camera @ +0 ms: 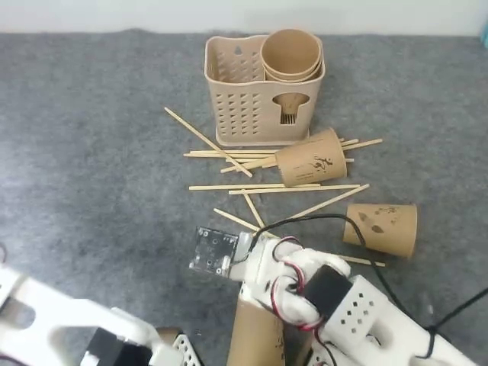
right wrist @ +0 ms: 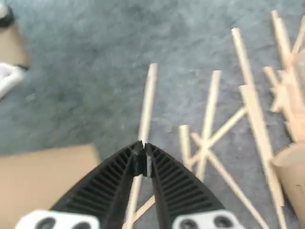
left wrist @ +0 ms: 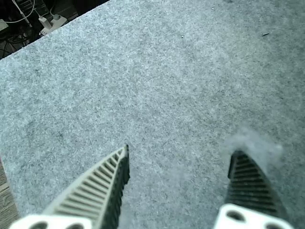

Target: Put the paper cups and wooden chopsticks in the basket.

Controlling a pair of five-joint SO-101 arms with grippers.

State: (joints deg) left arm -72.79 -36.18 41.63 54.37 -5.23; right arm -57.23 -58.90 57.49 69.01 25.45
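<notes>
a wooden chopstick (right wrist: 148,95) directly under the closed right gripper (right wrist: 143,160)

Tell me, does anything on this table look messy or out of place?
Yes: wooden chopsticks lie scattered and crossed before the basket, and three paper cups lie tipped over, one on the sticks, one farther right, one beside the right arm.

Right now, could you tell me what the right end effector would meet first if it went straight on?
Probably the wooden chopstick lying just beyond the right end effector; depth is unclear.
</notes>
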